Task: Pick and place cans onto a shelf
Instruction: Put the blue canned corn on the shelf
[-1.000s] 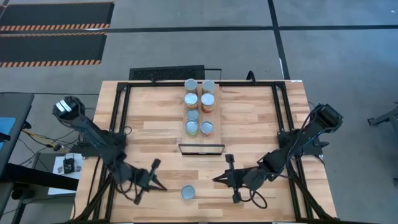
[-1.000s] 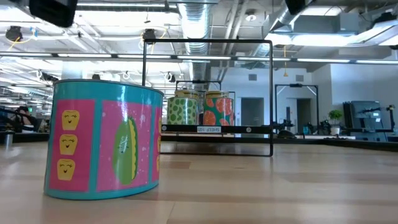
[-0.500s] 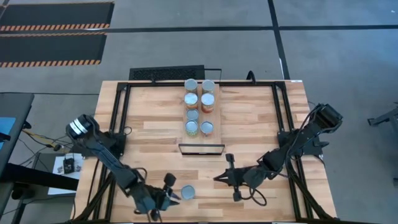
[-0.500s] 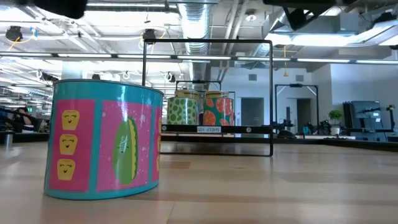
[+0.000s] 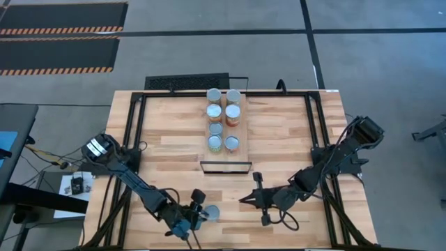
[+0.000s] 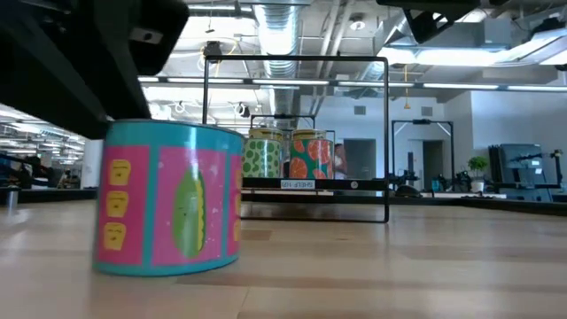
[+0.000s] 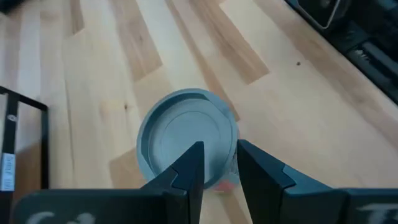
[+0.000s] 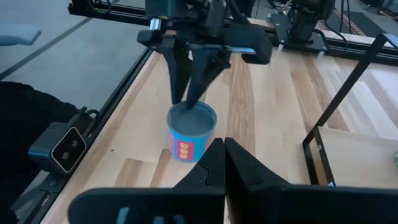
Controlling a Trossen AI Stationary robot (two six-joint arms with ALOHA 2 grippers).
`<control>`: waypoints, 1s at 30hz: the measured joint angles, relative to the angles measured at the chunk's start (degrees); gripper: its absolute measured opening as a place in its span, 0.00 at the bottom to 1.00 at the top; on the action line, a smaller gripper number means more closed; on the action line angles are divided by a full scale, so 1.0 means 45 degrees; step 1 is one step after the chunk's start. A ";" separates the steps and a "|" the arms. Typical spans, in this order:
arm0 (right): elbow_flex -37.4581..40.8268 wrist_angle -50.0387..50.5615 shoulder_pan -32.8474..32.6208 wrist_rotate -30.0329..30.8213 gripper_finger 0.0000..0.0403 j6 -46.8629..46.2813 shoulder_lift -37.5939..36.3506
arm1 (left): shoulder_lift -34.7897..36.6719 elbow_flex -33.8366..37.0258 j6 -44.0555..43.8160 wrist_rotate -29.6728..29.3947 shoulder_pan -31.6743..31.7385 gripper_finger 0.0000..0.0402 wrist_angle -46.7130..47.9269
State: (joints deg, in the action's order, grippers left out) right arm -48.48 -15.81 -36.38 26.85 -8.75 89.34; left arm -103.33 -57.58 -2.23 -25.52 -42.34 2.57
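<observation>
A can with a grey lid and a teal-and-pink label stands upright on the tabletop near the front edge. It also shows in the low view and the right wrist view. My left gripper is over its lid, fingers a narrow gap apart. My right gripper is shut and empty, to the can's right. Several more cans stand in two rows on the shelf, also seen in the low view. My left gripper comes at the can from above, slanting from the table's left. One finger stands over the lid; the other is outside the wall, with the rim between them. I cannot tell whether they press it. The can stands on the table.
A black metal frame runs along the table's left, right and far sides. The shelf's upright black frame stands mid-table. Bare wood lies between the shelf's front and the can.
My left gripper has swung toward the table's right and near edge and come down onto the can on the table. The can has slid a little toward the table's right and stays upright.
</observation>
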 joint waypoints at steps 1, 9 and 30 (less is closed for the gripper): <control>0.0001 -0.0016 0.0000 0.0000 0.02 0.0002 0.0000 | 0.0000 0.0000 0.0121 0.0034 0.0024 0.22 0.0013; -0.0002 -0.0036 -0.0231 0.0010 0.03 -0.0052 0.0000 | 0.0000 0.0000 0.0711 0.0634 0.0433 0.11 0.0130; 0.0008 0.4233 -0.2220 0.3148 0.03 -0.1282 -0.3069 | -0.2337 -0.2562 0.0449 0.1355 0.2854 0.00 -0.3115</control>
State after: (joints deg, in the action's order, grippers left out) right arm -48.45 3.24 -46.37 41.02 -14.52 75.53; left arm -113.85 -69.11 -0.21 -19.42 -29.50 -11.44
